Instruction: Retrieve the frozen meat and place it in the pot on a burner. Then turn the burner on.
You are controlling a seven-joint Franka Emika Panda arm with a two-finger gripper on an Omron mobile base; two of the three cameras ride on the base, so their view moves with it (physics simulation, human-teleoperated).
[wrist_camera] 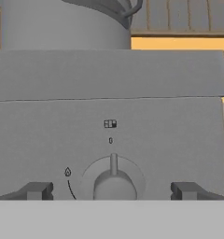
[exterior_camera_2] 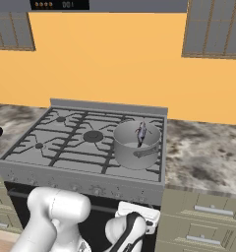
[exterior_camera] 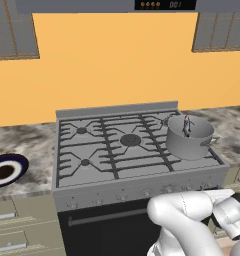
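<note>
The grey pot [exterior_camera: 189, 137] [exterior_camera_2: 136, 144] stands on the stove's front right burner. The frozen meat [exterior_camera: 186, 126] [exterior_camera_2: 140, 133], a small dark streaked chunk, lies inside it. My gripper [wrist_camera: 111, 190] is low in front of the stove's control panel [wrist_camera: 109, 112] and open, its fingertips [wrist_camera: 39, 190] set wide on either side of a round burner knob [wrist_camera: 114, 179] without touching it. The knob's pointer stands straight up at the "0" mark, with a flame symbol to its left. In the hand view the pot's wall [wrist_camera: 62, 23] rises above the panel.
The grey stove top [exterior_camera: 117, 145] has several burner grates. A dark-blue-rimmed plate [exterior_camera: 7, 170] sits on the marble counter to the left. Counter [exterior_camera_2: 203, 152] and drawers [exterior_camera_2: 208, 216] lie to the stove's right. The oven door handle [exterior_camera: 107, 216] runs below the panel.
</note>
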